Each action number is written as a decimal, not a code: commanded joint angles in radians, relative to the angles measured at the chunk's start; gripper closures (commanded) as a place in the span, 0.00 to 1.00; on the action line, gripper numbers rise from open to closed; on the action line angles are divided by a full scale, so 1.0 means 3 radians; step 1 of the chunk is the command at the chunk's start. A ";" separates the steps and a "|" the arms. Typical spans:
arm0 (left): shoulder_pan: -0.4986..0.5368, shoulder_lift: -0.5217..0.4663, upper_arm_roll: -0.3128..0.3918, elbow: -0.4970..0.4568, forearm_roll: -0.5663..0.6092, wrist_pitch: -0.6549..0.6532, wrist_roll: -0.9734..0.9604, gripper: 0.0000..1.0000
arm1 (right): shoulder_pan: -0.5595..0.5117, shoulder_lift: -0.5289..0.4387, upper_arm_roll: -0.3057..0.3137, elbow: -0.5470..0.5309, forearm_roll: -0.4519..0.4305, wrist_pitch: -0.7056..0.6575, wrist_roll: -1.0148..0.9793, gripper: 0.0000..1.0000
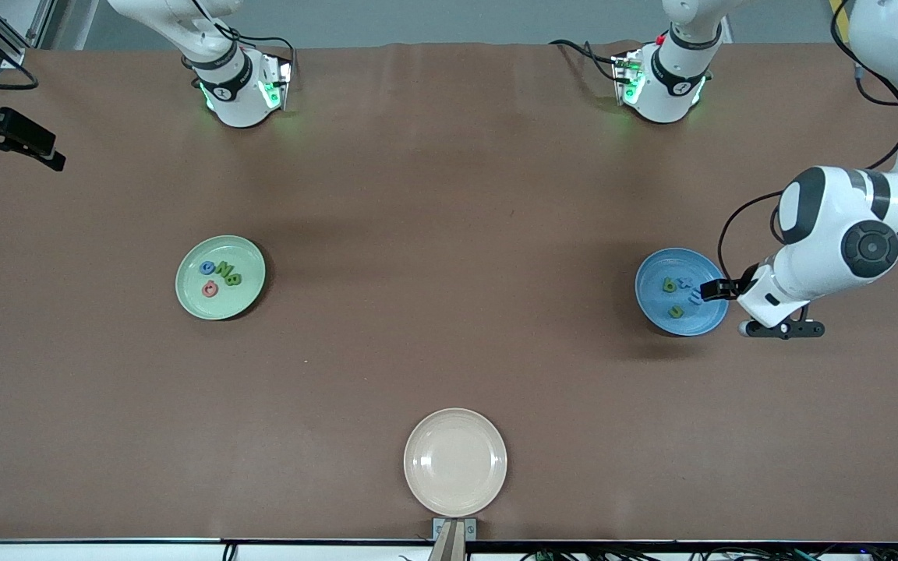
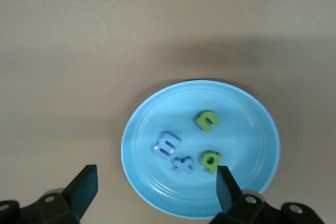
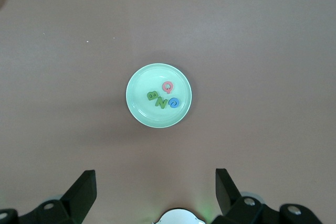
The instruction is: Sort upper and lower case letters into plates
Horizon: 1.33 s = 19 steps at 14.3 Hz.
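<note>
The pale green plate [image 1: 250, 296] [image 3: 137, 88] holds several letters: a blue one [image 1: 207, 267], two green ones [image 1: 228, 274] and a pinkish red one [image 1: 210, 290] [image 3: 168, 86]. The blue plate [image 1: 655, 308] [image 2: 262, 129] holds a green n [image 2: 207, 120], a blue m [image 2: 167, 144], a blue x [image 2: 183, 165] and a green q [image 2: 210, 160]. My left gripper [image 1: 718, 291] [image 2: 156, 187] hangs open and holds nothing, low over the blue plate's rim toward the left arm's end. My right gripper [image 3: 155, 192] is open and holds nothing, high over the table near its own base.
A cream-white plate [image 1: 455, 462] with nothing in it lies near the table's front edge, nearest the front camera. The two arm bases [image 1: 240, 89] [image 1: 663, 82] stand at the farthest edge. Brown table surface lies bare between the plates.
</note>
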 commanded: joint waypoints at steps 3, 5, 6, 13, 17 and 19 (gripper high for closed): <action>-0.1028 -0.0463 0.1153 -0.0055 -0.0501 -0.0119 0.0361 0.01 | -0.0078 -0.0053 0.0070 0.0045 -0.0038 -0.0141 0.0122 0.00; -0.1039 -0.0606 0.1195 -0.0045 -0.0517 -0.0144 0.0372 0.00 | -0.0073 -0.0053 0.0075 0.0085 -0.0028 -0.0213 0.0122 0.00; -0.1024 -0.0667 0.1195 -0.0040 -0.0517 -0.0216 0.0372 0.00 | -0.0073 -0.0048 0.0075 0.0106 -0.0023 -0.0249 0.0117 0.00; -0.1003 -0.1153 0.1165 0.0144 -0.0517 -0.0681 0.0326 0.00 | -0.0078 -0.0038 0.0065 0.0244 0.0003 -0.0392 0.0112 0.00; -0.1019 -0.1215 0.1159 0.0369 -0.0517 -0.0932 0.0321 0.00 | -0.0073 0.0029 0.0059 0.0464 0.0008 -0.0397 0.0102 0.00; -0.1029 -0.1179 0.1159 0.0512 -0.0517 -0.0958 0.0326 0.00 | -0.0068 0.0064 0.0059 0.0474 -0.0002 -0.0392 0.0102 0.00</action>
